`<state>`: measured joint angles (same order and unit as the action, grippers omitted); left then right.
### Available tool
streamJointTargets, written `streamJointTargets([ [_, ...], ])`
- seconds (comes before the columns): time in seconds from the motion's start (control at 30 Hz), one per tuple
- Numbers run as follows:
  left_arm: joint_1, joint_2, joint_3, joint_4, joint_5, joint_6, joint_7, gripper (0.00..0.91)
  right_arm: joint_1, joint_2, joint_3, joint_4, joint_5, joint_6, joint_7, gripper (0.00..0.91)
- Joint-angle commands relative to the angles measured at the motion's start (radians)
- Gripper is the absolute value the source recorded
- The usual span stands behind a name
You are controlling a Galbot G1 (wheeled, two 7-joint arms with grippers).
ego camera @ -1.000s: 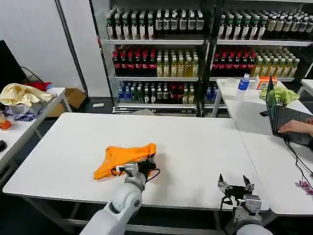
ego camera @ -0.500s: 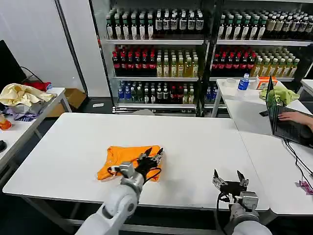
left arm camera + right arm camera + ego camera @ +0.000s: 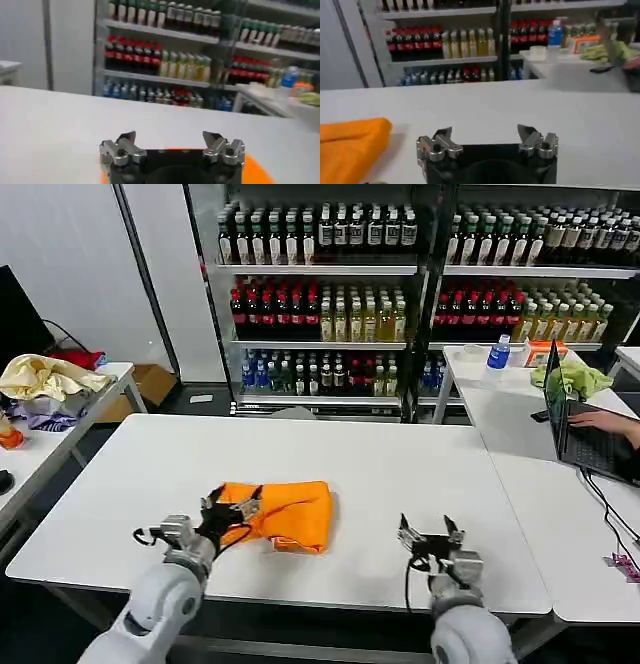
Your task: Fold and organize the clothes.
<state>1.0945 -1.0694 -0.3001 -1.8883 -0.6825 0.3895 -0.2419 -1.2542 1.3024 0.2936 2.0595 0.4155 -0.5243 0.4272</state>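
The orange T-shirt (image 3: 285,514) lies folded into a compact rectangle on the white table (image 3: 400,464), near its front edge. My left gripper (image 3: 232,502) sits at the shirt's left end, open, with nothing between its fingers. In the left wrist view the left gripper (image 3: 170,140) is spread wide above a strip of the orange T-shirt (image 3: 257,172). My right gripper (image 3: 430,536) hovers open over bare table to the right of the shirt. In the right wrist view the right gripper (image 3: 484,132) is empty, and the orange T-shirt (image 3: 350,147) lies off to one side.
A side table on the left holds a pale yellow cloth heap (image 3: 40,374). The table on the right carries a laptop (image 3: 590,439) with a person's hand on it, a lime-green cloth (image 3: 578,377) and a bottle (image 3: 497,352). Drink shelves (image 3: 320,304) stand behind.
My left gripper drew back to the left. The shirt kept much the same folded shape, its right end now a little further right. My right gripper shifted left.
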Motion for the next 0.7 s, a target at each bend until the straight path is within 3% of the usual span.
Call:
streamJointTargets([
  [0.03, 0.048, 0.064, -0.128, 0.003, 0.001, 0.012, 0.021, 0.907, 0.343, 0.131, -0.232, -0.266, 0.215, -0.054, 0.109, 0.907],
  [0.17, 0.060, 0.066, -0.143, 0.001, -0.012, 0.011, 0.022, 0.907, 0.396, 0.199, -0.281, -0.322, 0.312, -0.056, 0.164, 0.907],
  [0.3, 0.057, 0.064, -0.148, 0.001, -0.022, 0.011, 0.022, 0.907, 0.400, 0.235, -0.327, -0.350, 0.367, -0.056, 0.175, 0.907],
  [0.7, 0.068, 0.053, -0.154, -0.007, -0.026, 0.012, 0.021, 0.907, 0.340, 0.218, -0.381, -0.325, 0.403, -0.056, 0.214, 0.907],
])
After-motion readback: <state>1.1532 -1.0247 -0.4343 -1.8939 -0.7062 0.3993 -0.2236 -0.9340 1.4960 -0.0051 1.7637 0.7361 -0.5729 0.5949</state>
